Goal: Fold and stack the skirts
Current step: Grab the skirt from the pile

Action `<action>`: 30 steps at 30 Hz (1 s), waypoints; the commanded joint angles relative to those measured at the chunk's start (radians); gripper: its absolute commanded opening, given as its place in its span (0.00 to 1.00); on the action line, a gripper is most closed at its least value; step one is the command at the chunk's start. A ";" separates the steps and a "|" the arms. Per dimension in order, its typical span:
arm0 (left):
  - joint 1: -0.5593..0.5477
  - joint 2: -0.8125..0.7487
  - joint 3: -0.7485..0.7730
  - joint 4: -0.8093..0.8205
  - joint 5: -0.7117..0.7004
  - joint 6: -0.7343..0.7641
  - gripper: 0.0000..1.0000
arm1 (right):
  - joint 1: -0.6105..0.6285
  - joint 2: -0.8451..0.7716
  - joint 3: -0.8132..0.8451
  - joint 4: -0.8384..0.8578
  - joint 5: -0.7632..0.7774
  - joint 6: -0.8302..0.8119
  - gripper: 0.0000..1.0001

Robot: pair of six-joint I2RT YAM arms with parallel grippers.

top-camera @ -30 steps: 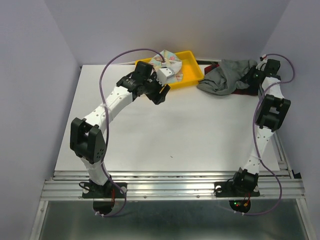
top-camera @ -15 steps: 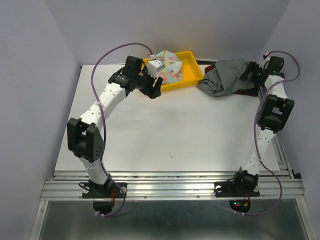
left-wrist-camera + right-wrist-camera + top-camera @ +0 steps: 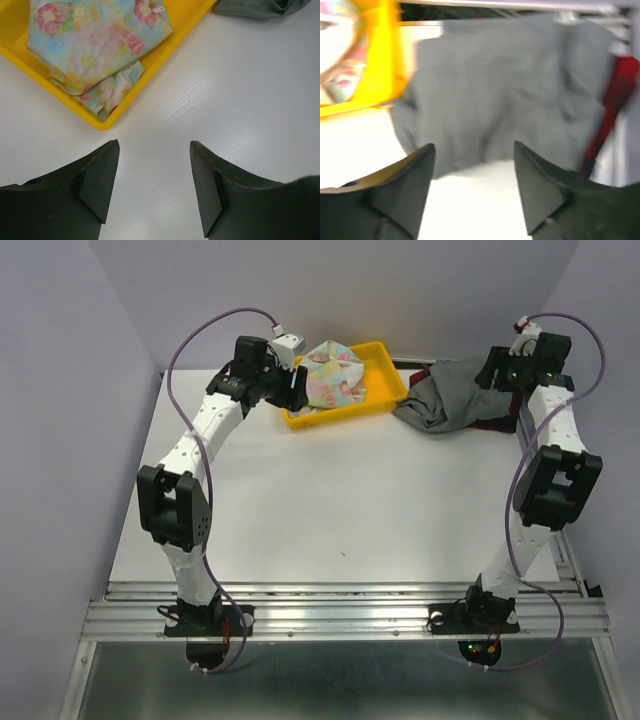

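Both empty, jaws wide apart: right gripper (image 3: pixel 473 150) has the crumpled grey cloth skirt (image 3: pixel 510 100) dead ahead, overlapping the red-and-black plaid skirt (image 3: pixel 616 90) at the table's far right; left gripper (image 3: pixel 154 150) is nearer the pastel floral skirt (image 3: pixel 95 45), ahead-left in the yellow plastic tray (image 3: pixel 167 55).

Three skirts are counted: one floral skirt (image 3: pixel 335 378), one grey skirt (image 3: pixel 450 395) and one plaid skirt (image 3: pixel 620 80), of which only a red edge is seen. One yellow tray (image 3: pixel 345 414) is recorded. One table (image 3: pixel 350 500) is noted. Two arms are counted, the left arm (image 3: pixel 195 455) and the right arm (image 3: pixel 545 480). Two grippers are recorded, the left gripper (image 3: pixel 152 145) and the right gripper (image 3: pixel 474 147), each with two fingers (image 3: pixel 100 185), four in all. Two purple cables (image 3: pixel 245 310) are noted, one per arm.
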 commanded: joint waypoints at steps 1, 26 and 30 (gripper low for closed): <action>-0.005 0.045 0.083 0.035 -0.062 -0.047 0.69 | 0.129 0.027 -0.015 0.019 -0.071 -0.049 0.64; -0.029 0.524 0.588 0.055 -0.214 0.045 0.75 | 0.196 0.110 0.341 -0.069 -0.106 0.064 1.00; -0.031 0.592 0.605 0.136 -0.211 0.102 0.79 | 0.196 -0.015 0.278 -0.168 -0.092 0.046 1.00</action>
